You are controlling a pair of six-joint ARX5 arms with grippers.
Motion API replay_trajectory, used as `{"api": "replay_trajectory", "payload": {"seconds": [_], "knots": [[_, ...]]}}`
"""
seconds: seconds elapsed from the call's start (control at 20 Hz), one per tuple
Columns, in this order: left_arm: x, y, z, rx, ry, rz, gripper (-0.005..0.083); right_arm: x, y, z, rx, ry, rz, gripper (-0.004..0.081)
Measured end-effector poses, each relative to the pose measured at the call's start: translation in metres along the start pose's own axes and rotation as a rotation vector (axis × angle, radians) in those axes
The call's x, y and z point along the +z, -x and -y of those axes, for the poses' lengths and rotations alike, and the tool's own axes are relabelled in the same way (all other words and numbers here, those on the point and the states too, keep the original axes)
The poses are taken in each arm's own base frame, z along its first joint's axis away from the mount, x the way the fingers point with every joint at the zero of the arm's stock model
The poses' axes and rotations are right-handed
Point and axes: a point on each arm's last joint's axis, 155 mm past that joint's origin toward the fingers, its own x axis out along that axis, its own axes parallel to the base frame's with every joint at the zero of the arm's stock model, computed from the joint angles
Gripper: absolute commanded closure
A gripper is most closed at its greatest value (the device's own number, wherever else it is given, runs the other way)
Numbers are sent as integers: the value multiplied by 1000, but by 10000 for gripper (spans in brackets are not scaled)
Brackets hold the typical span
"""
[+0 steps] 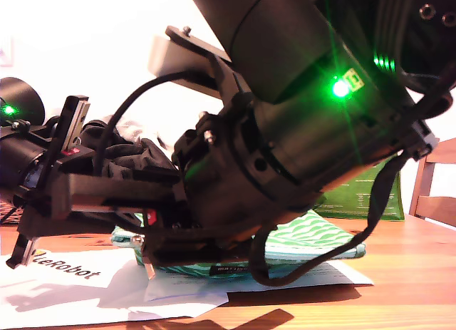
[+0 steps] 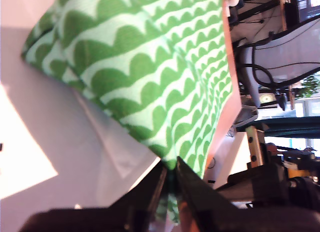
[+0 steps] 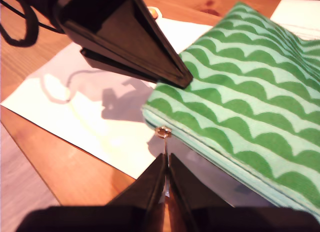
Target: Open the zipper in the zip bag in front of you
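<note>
Wooden bench (image 3: 45, 182) under white paper (image 3: 85, 96) carries the green wave-patterned zip bag (image 3: 240, 86). My first gripper (image 2: 171, 173) pinches its corner; my second gripper (image 3: 166, 164) grips the zipper (image 3: 163, 133) pull at the bag's edge.

My first gripper (image 3: 165, 71) crowds the zip bag (image 3: 240, 81) corner; white paper (image 3: 75, 91) alongside lies open.

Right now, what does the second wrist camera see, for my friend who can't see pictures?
My second claw is shut on a thin silver pull at the corner of a green wavy pouch. The pouch lies on white paper on a wooden table.
</note>
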Motion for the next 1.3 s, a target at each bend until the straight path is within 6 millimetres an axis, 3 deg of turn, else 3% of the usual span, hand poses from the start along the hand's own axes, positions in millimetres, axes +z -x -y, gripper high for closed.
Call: {"api": "replay_trajectory", "payload": {"seconds": [0.45,1.3], "knots": [[3,2,-6,26,4,14,793,-7,5,13,-59,22,-51,783],[6,4,-12,55,11,29,793,-38,14,37,-154,82,-202,783]]}}
